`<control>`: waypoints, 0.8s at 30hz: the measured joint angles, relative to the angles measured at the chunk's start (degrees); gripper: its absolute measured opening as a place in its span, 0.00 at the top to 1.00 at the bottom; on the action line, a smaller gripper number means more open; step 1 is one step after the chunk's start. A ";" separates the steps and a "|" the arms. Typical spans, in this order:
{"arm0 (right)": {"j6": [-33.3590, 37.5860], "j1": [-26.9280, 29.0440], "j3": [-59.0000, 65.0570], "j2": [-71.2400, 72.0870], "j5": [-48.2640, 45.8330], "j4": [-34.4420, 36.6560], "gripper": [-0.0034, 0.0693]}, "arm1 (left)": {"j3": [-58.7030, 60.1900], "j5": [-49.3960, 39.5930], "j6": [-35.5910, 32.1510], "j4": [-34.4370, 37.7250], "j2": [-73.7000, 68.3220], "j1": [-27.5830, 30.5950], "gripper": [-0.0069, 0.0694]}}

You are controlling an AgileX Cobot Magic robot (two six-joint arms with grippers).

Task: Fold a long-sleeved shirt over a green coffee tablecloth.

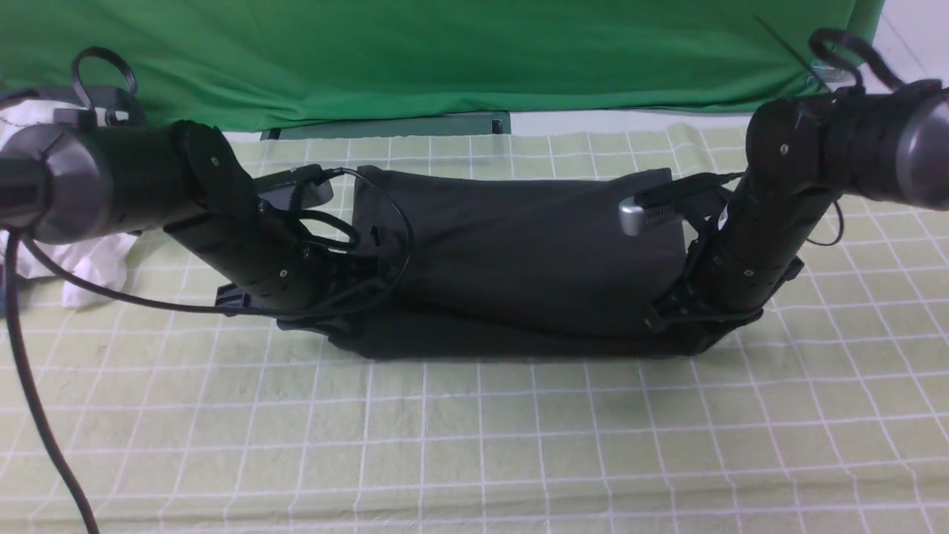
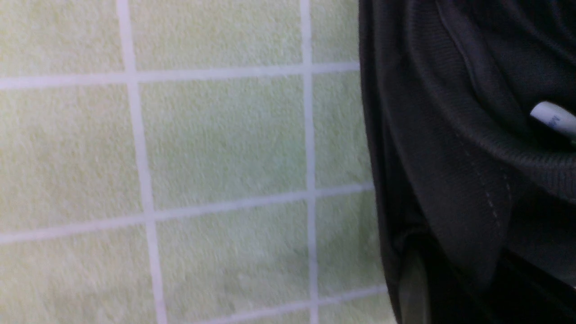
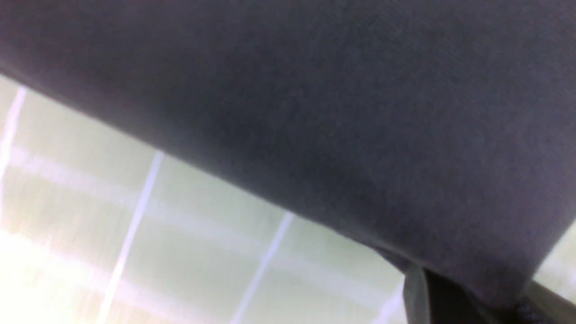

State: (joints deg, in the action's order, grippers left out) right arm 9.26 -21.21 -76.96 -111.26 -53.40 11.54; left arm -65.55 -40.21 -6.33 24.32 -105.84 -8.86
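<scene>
Nearest lies a wide bare stretch of the tablecloth (image 1: 474,445), covering the worktop. Past it, mid-cloth, sits the shirt (image 1: 519,245), a dark oblong lying crosswise with a thin lower layer showing along its near edge and a thicker fold behind it.

It looks light, limp and not at all slippery, so I judge it will sag and crease wherever it is unsupported. The best hold is probably on doubled edges at the two short ends, both lifted together to keep the fold square. The ribbed collar (image 2: 495,148) with its white label (image 2: 553,118) sits at the left end and makes a firmer hold than the plain cloth.

The left arm (image 1: 245,252) slopes down and inward to the shirt's left end, and the right arm (image 1: 749,252) mirrors it at the right end. Both wrists are low, close to the cloth.

Each wrist view shows a finger (image 2: 411,288) beside black fabric, and both arms' jaws are nearly shut, pinching it.

Farther off, a white garment (image 1: 89,267) lies behind the left arm. A green backdrop (image 1: 445,59) hangs beyond.
</scene>
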 joint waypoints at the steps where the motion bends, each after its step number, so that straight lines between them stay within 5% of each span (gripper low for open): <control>1: -0.23 0.00 0.00 0.85 -2.59 0.00 0.91 | 0.21 -1.54 0.00 0.00 0.85 -0.35 0.84; 6: -1.24 0.00 2.10 4.22 -10.76 -0.08 0.91 | 5.24 -5.11 1.40 -0.91 5.62 -3.96 0.84; 16: -1.82 0.00 11.84 5.38 -6.59 0.89 0.87 | 14.76 -0.09 7.03 -2.44 9.59 -8.03 0.84; 24: -2.55 0.06 11.47 5.38 -7.48 -0.73 0.47 | 14.87 0.67 10.98 -3.96 10.01 -8.14 0.79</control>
State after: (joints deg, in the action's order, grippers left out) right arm 6.71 -21.16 -65.49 -105.89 -60.88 10.80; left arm -50.68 -39.54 4.65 20.36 -95.83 -16.99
